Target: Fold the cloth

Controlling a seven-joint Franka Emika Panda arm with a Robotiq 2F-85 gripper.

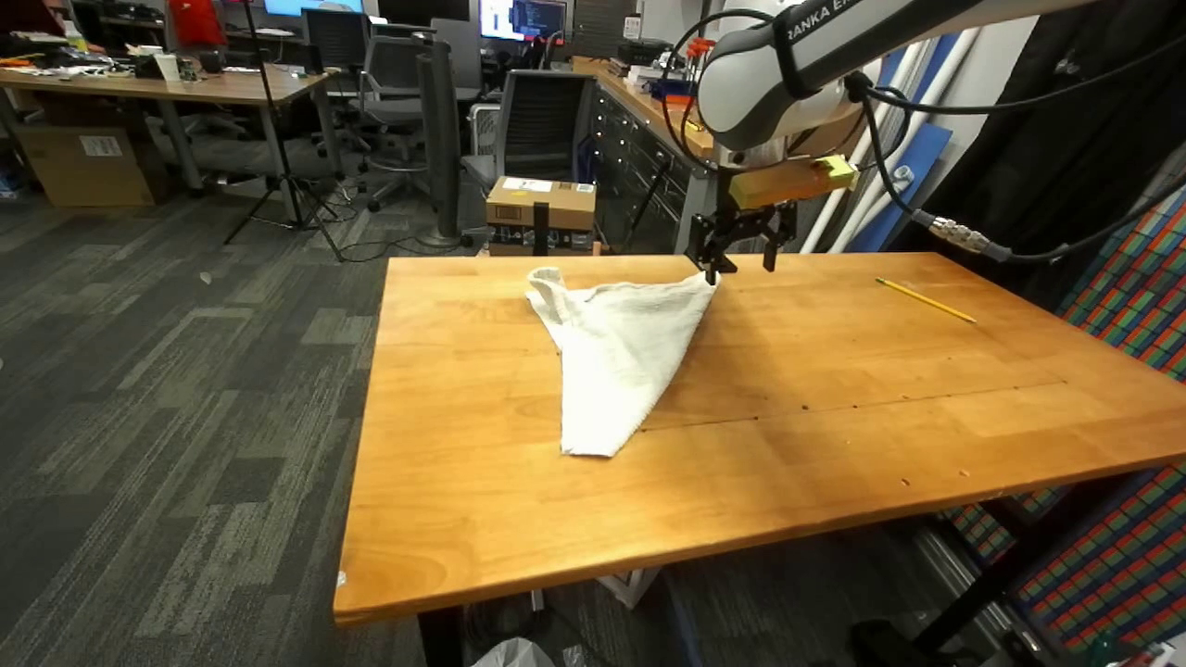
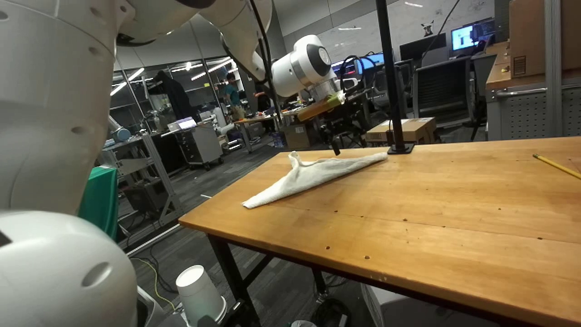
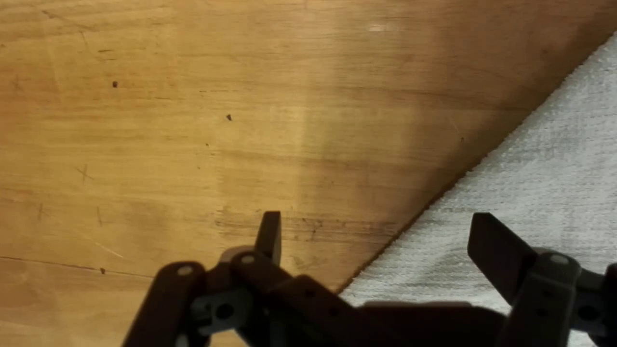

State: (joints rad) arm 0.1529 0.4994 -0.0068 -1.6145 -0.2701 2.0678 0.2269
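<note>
There is one cloth (image 1: 623,347), one pencil (image 1: 927,301) and one two-fingered end effector (image 3: 375,221).

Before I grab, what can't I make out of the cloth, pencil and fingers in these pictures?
Cloth, wrist view: runs off the right edge; the gripper covers part of it near the bottom.
Cloth's underside, both exterior views: hidden by its own top surface.
Pencil, in an exterior view: one end cut off by the right edge.
Fingers, in an exterior view: too dark against what lies behind to judge their gap.
</note>
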